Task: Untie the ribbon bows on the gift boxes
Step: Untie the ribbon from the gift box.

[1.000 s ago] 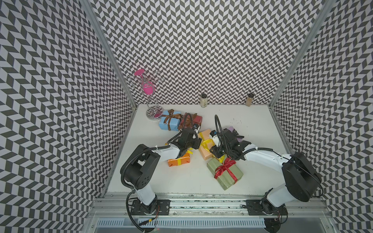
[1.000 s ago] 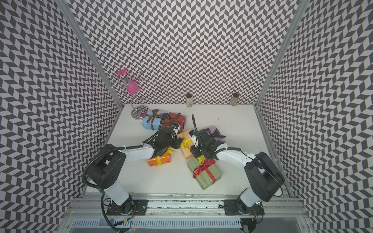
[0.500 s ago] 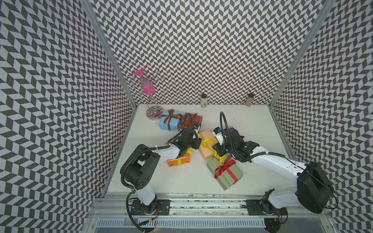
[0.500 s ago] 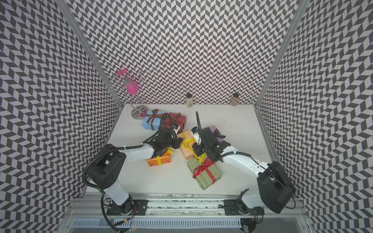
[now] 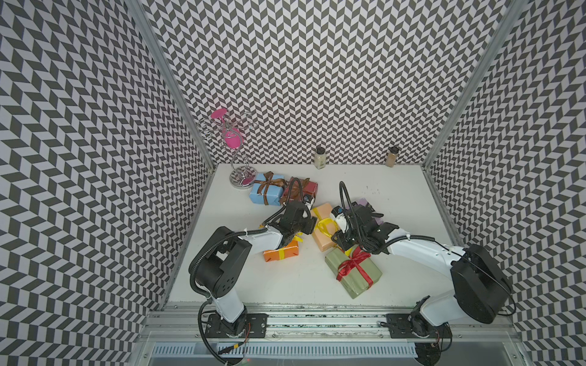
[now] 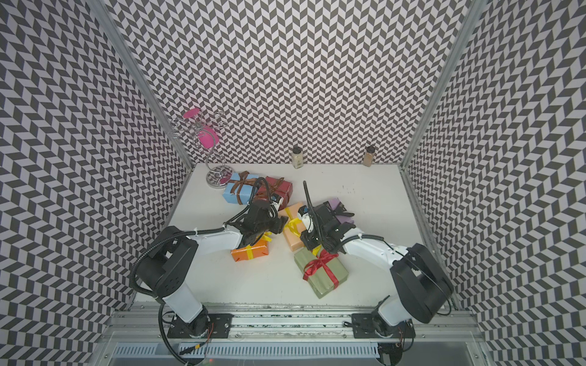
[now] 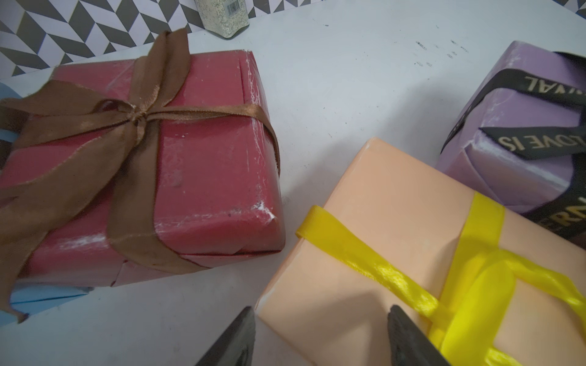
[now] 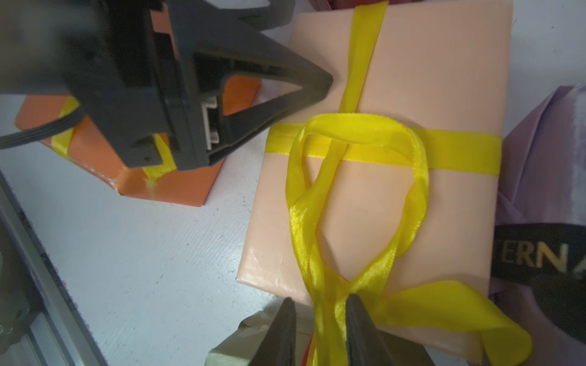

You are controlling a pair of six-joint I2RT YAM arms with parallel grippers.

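Observation:
The peach box (image 5: 320, 210) (image 8: 428, 79) lies mid-table, its yellow ribbon (image 5: 326, 225) (image 8: 355, 126) drawn into a long loose loop. My right gripper (image 8: 320, 313) (image 5: 337, 240) is shut on the ribbon's gathered strands at the box's near end, above a corner of the olive box (image 5: 352, 279). My left gripper (image 7: 320, 320) (image 5: 309, 226) is open, straddling the peach box's other corner; one finger (image 8: 285, 82) rests on its edge. The olive box's red bow (image 5: 352, 263), the dark red box's (image 7: 206, 158) brown bow (image 7: 136, 117) and the light blue box's (image 5: 264, 193) bow stay tied.
An orange box (image 5: 280, 253) with a yellow ribbon sits under my left wrist. A lilac box (image 7: 523, 111) with a black lettered ribbon (image 7: 532, 142) touches the peach box behind my right wrist. Two spice jars (image 5: 320, 157) (image 5: 391, 157) and a wire stand (image 5: 236, 149) line the back.
My right gripper has drawn slightly toward the olive box with the yellow ribbon, while its arm swung outward and back. The left arm has not moved.

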